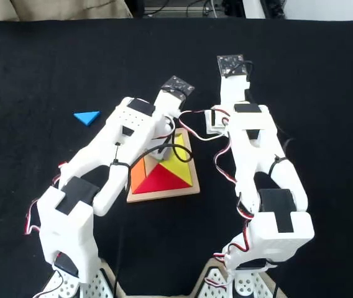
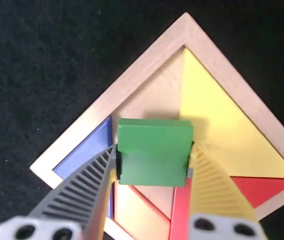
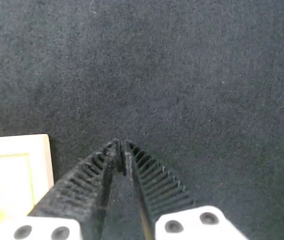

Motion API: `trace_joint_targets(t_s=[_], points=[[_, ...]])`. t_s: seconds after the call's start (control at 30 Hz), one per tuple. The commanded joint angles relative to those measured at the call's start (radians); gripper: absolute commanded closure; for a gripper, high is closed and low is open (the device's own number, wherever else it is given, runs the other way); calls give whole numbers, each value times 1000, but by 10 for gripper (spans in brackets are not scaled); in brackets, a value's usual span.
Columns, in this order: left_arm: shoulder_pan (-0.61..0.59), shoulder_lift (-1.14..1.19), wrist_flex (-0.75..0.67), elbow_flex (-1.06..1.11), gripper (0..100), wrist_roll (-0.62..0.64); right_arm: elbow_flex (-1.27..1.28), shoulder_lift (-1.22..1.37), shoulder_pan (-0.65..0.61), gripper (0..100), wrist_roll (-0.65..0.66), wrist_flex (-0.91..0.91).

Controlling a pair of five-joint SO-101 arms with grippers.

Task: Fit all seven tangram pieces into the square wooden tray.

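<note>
Green square (image 2: 154,150) gripped, over wooden tray (image 2: 144,70)

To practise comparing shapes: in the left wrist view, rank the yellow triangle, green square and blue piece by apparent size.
1. yellow triangle
2. green square, held nearer the camera, so it looks enlarged
3. blue piece, partly covered

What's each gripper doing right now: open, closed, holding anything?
Left gripper: closed on the green square, over the wooden tray.
Right gripper: closed, empty, over the black cloth.
</note>
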Motion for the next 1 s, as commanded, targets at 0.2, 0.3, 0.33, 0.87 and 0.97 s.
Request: trace_joint_targets(t_s=[0.2, 0.3, 0.33, 0.87, 0.97], points=[[4, -118, 44, -1, 777, -11, -27, -2, -11, 984, 5, -17], [4, -130, 38, -1, 773, -11, -27, -2, -11, 984, 5, -17], [4, -126, 37, -2, 773, -11, -27, -2, -11, 984, 5, -17], [-54, -57, 5, -10, 701, -51, -27, -2, -11, 984, 5, -17], [-62, -57, 6, -41, 701, -52, -27, -2, -11, 984, 5, -17]])
